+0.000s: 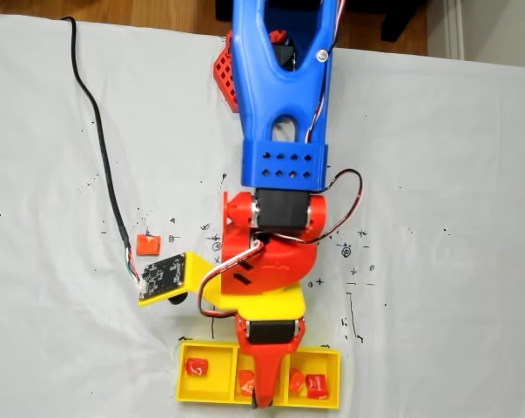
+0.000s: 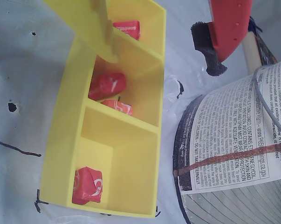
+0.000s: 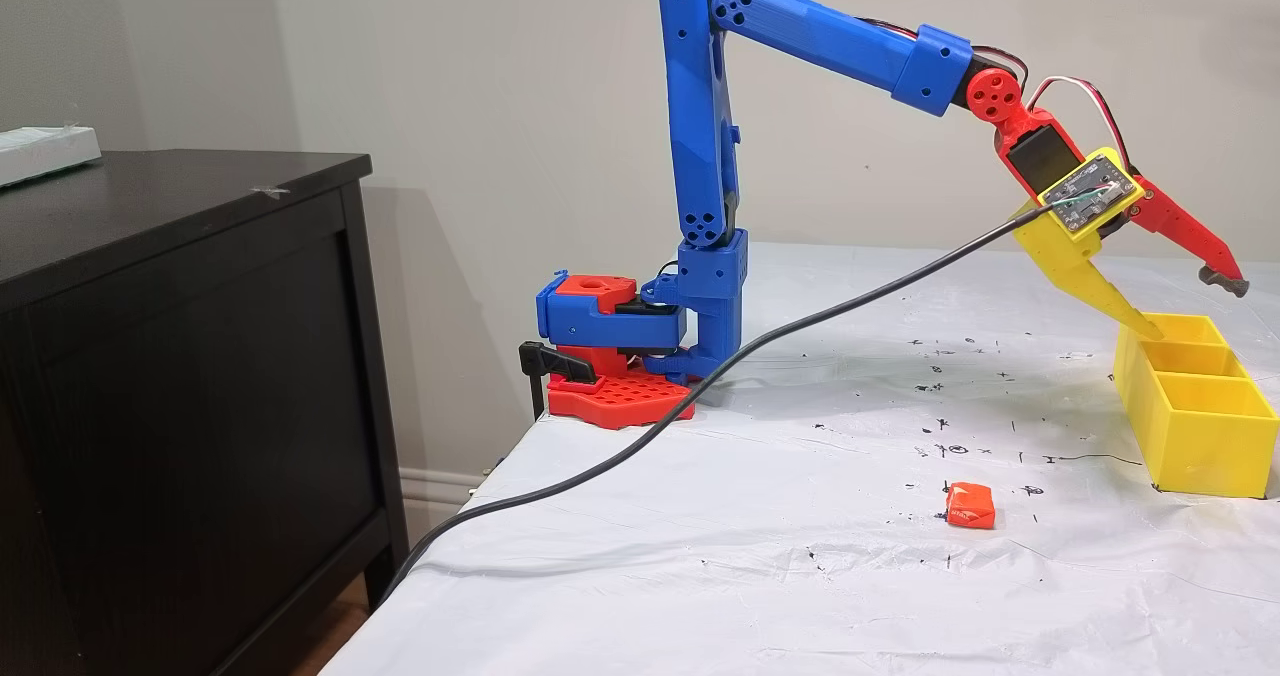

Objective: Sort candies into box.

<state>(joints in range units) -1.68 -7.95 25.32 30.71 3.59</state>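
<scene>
Wrist view shows the gripper (image 2: 159, 46) part open and empty over the long yellow plastic three-compartment tray (image 2: 61, 140), small red wrapped candies (image 2: 107, 85) below its jaws. Release looks done; next, fetch the stray candy (image 3: 969, 505) lying well behind.

In a fixed view looking down, the box (image 1: 206, 391) lies along the near edge of the table (image 1: 454, 174), its 3 compartments running left to right. The left compartment holds 1 candy (image 1: 197, 367), and the right one holds 2 candies (image 1: 307, 383) side by side. At least 1 more candy (image 1: 246, 380) sits in the middle compartment, under the gripper (image 1: 264, 396). 1 candy (image 1: 147, 245) lies on the table, far and left of the box, well apart from it. The arm's base (image 1: 230, 74) stands at the far side. In the wrist view, a printed can (image 2: 233, 158) stands right of the box (image 2: 61, 154), near it.
</scene>
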